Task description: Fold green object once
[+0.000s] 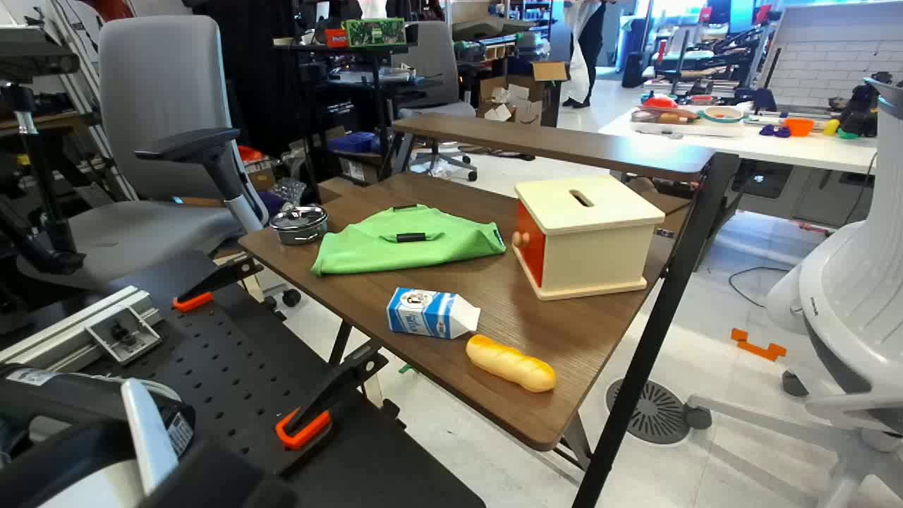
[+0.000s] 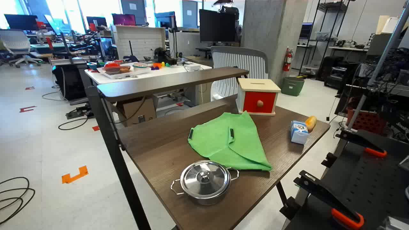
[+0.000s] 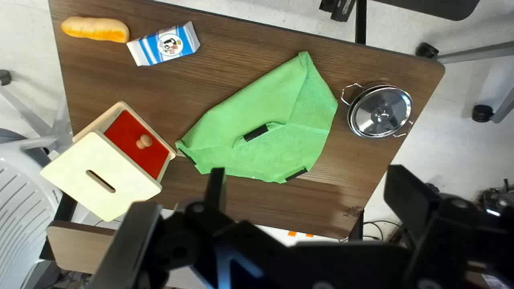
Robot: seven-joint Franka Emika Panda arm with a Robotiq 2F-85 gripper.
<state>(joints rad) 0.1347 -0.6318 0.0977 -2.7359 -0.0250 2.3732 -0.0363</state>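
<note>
Here, the green cloth (image 3: 257, 116) lies creased near the middle of the brown table (image 3: 249, 48). Clock read off the wrist view, cloth at centre. Wooden box (image 3: 107, 161) between eight and nine, red front turned toward the cloth; a cloth corner comes right up beside its base, touching or not I cannot tell. Lidded metal pot (image 3: 379, 110) just short of three, one handle aimed at the cloth's edge, a thin strip of table between. Box and pot hem the cloth in at both ends. Milk carton (image 3: 164, 44) lying on its side past ten, apart from the cloth; loaf (image 3: 95, 29) at ten, farther out, its end close by the carton. Pot, box, carton and loaf show in both exterior views too.

The claw (image 3: 308, 172) is spread wide, fingers (image 3: 216, 186) well apart at about seven and four, with hold of nothing.

In an exterior view, table as centre: raised shelf (image 1: 550, 143) at one, over the far side; white chair (image 1: 853, 296) at three; grey chair (image 1: 166, 106) at ten; black bench (image 1: 367, 458) at eight, orange-padded clamps (image 1: 338, 386) on its table-side edge.
</note>
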